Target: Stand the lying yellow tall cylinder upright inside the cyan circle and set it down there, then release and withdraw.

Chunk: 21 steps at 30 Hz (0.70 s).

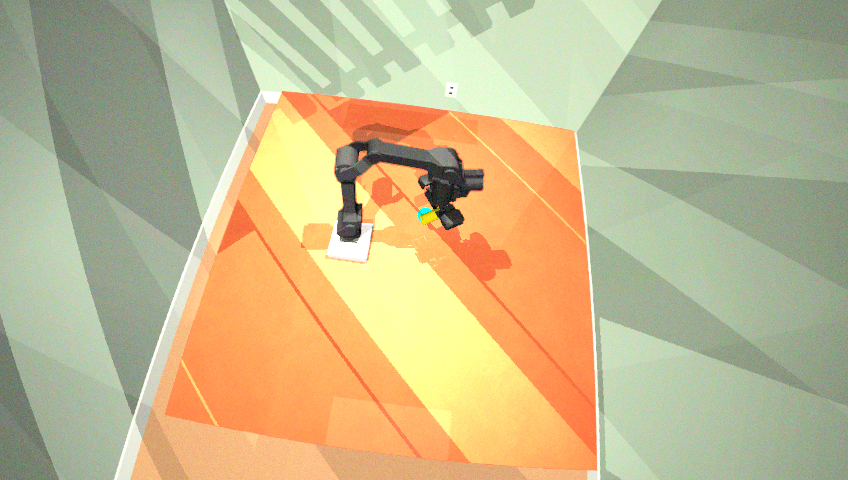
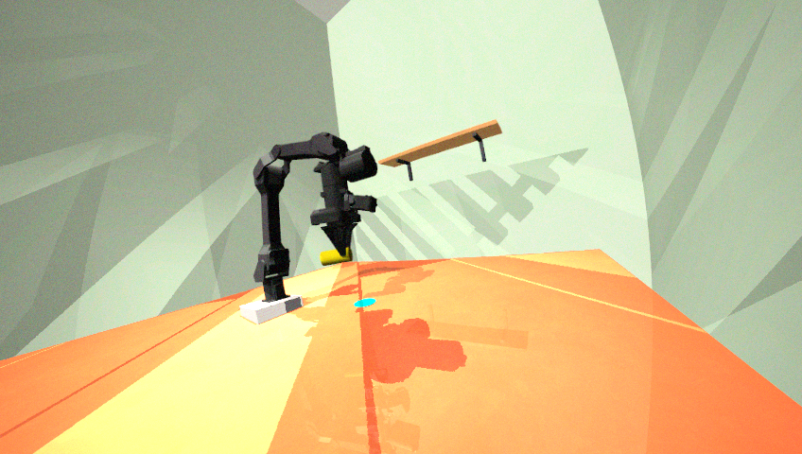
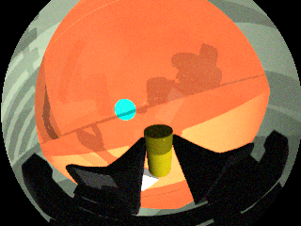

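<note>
So the gripper is clamped on the yellow cylinder, carrying it sideways in the air above the orange floor; the cyan circle sits on the floor below, well apart from it

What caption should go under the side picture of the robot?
The gripper holds the yellow cylinder sideways in the air, high above the cyan circle.

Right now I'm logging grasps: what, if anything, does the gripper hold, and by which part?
The gripper is shut on the yellow cylinder, pinching its curved side near one end; the cylinder lies level, clear of the table.
</note>
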Tool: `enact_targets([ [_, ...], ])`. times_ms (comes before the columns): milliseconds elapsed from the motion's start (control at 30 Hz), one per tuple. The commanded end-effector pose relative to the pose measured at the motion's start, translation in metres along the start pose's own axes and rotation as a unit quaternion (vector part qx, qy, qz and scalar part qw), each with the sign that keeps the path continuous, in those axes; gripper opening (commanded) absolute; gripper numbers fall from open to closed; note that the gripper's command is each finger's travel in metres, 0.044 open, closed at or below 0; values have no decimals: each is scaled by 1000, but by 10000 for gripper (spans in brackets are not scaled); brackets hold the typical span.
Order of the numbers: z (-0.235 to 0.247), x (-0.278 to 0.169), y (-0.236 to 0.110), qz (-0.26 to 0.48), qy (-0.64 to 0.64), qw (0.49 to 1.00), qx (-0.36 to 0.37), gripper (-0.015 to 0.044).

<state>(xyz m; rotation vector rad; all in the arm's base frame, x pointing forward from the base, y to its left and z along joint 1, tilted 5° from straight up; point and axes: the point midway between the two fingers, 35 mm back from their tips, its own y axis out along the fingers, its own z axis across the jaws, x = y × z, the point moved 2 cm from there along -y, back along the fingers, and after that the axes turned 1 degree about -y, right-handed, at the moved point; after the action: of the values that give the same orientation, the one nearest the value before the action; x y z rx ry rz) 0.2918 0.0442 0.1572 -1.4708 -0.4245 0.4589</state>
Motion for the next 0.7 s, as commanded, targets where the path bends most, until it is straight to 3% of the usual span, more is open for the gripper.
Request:
enact_targets([
  [0,11,2,-2,-3,-42,999,3,105],
  [667,69,8,-4,-3,-279,960,7,105],
])
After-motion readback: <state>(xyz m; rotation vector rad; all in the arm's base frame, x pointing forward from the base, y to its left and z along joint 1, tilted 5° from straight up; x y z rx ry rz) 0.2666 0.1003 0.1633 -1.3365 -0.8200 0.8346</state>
